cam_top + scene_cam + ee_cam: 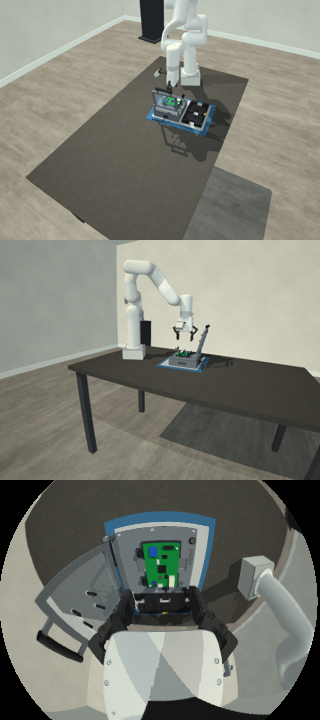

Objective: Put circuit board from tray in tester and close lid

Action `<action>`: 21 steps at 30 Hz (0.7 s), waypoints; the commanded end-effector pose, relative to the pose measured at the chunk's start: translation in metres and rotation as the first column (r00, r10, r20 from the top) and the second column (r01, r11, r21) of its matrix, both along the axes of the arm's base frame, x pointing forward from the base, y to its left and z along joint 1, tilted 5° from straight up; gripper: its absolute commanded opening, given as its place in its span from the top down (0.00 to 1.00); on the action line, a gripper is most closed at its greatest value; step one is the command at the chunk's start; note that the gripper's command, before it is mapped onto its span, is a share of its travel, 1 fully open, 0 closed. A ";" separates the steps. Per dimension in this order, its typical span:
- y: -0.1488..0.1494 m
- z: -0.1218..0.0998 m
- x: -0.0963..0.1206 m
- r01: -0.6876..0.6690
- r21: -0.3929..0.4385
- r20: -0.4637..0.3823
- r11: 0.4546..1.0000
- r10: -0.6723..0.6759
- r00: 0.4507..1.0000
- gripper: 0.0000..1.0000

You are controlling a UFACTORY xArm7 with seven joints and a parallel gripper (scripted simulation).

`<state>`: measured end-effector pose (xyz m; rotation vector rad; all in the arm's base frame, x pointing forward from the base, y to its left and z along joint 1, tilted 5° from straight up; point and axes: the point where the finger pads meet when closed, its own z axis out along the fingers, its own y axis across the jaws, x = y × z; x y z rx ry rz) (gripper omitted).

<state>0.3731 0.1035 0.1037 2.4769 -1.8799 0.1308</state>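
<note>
The green circuit board [170, 100] [183, 354] [170, 557] lies face up on the plate of the grey tester [165, 113] [182, 363] [127, 550]. Its white connector [171, 581] is at the end toward the tray. The board looks about flat; its holes and the pins cannot be made out. The lid [202, 340] stands open, tilted back, with its black handle [163, 90] [207, 326] [60, 647] at the top. The latch hook [183, 97] stands upright opposite the hinge. My gripper [184, 339] [162, 595] is open and empty, above the board and clear of it.
The black tray [200, 119] [162, 602] sits beside the tester, and no board shows in its pockets. Both stand on a blue-bordered mat. The raised lid stands close to my gripper on the hinge side. The white robot base [190, 80] [133, 353] [257, 575] is behind the hook side.
</note>
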 end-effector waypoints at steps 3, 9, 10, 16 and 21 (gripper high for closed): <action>0.003 0.037 -0.001 0.000 0.001 0.002 1.000 0.000 1.000 0.00; 0.005 0.060 -0.003 0.000 0.001 0.002 1.000 0.000 1.000 0.00; 0.005 0.065 -0.003 0.000 0.001 0.002 1.000 0.000 1.000 0.00; 0.007 0.096 -0.004 0.000 0.001 0.002 1.000 0.000 1.000 0.00; 0.009 0.117 -0.006 0.000 0.001 0.002 1.000 0.000 1.000 0.00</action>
